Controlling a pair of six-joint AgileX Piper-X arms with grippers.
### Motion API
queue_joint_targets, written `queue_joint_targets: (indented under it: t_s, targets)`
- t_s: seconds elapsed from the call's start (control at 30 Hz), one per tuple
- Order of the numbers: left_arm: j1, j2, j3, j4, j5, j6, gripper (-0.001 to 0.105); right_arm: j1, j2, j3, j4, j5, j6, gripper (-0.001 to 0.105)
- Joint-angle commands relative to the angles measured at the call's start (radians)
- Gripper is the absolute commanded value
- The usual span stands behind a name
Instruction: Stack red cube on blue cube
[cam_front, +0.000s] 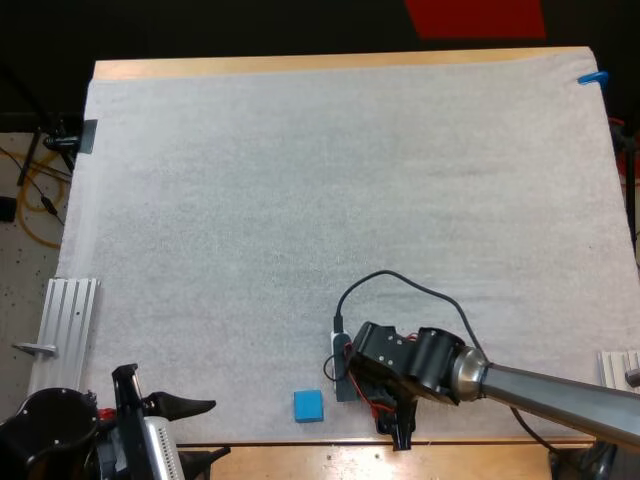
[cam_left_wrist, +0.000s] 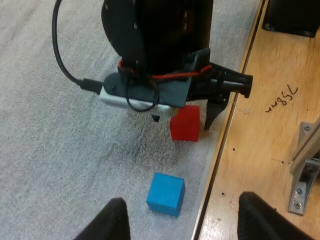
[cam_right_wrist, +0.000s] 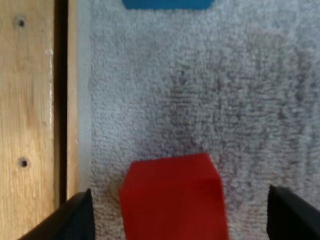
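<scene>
Red cube (cam_right_wrist: 172, 197) rests on white mat (cam_right_wrist: 200, 75) between parted right jaws.

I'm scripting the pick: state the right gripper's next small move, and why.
Probably shut the right gripper on the red cube: its fingers stand apart on both sides of it, while it rests on the mat near the blue cube.

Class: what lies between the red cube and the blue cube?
Nothing but bare white mat lies between the red cube and the blue cube, as the left wrist view shows.
</scene>
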Motion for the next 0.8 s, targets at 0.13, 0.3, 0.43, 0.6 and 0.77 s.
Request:
queue_joint_targets:
  t_s: [0.13, 0.3, 0.43, 0.6, 0.77]
  targets:
    - [-0.002, 0.003, -0.004, 0.011, -0.002, 0.009, 0.047, -0.005, 0.019, 0.005, -0.004, -0.013, 0.015, 0.069]
    - [-0.002, 0.003, -0.004, 0.011, -0.024, 0.015, 0.047, -0.005, 0.019, 0.005, 0.001, -0.013, 0.058, 0.049]
    - [-0.002, 0.003, -0.004, 0.011, -0.04, 0.015, 0.047, -0.005, 0.019, 0.005, 0.001, -0.013, 0.06, 0.018]
    - [-0.002, 0.003, -0.004, 0.011, -0.04, 0.015, 0.047, -0.005, -0.004, 0.005, 0.005, 0.038, 0.063, 0.011]
    - [-0.002, 0.003, -0.004, 0.011, -0.04, 0.015, 0.047, -0.005, -0.062, -0.068, 0.074, 0.095, 0.075, 0.011]
